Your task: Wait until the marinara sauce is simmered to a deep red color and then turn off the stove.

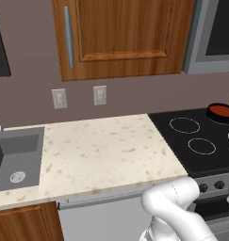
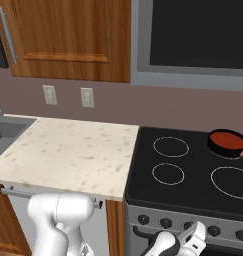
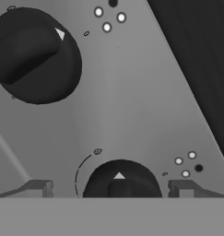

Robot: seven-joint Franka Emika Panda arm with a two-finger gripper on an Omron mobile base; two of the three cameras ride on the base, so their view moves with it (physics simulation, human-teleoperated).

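Observation:
The marinara sauce [image 2: 226, 139] is a flat red disc in a small black pan [image 1: 220, 111] on the far right burner of the stove [image 2: 193, 175]. The stove's steel front carries a row of dark round knobs [image 2: 166, 223]. My gripper [image 2: 195, 236] hangs low in front of that knob row. In the hand view my gripper [image 3: 112, 189] is open, its fingertips [image 3: 39, 188] standing on either side of a knob [image 3: 120, 179] whose white pointer faces up. A second knob [image 3: 37, 55] sits at the upper left, turned aslant.
A speckled beige counter [image 1: 102, 150] stretches left of the stove to a grey sink [image 1: 17, 157]. Wooden cabinets [image 1: 120, 33] and a microwave [image 2: 193, 40] hang above. Two wall outlets [image 1: 100, 95] sit on the backsplash.

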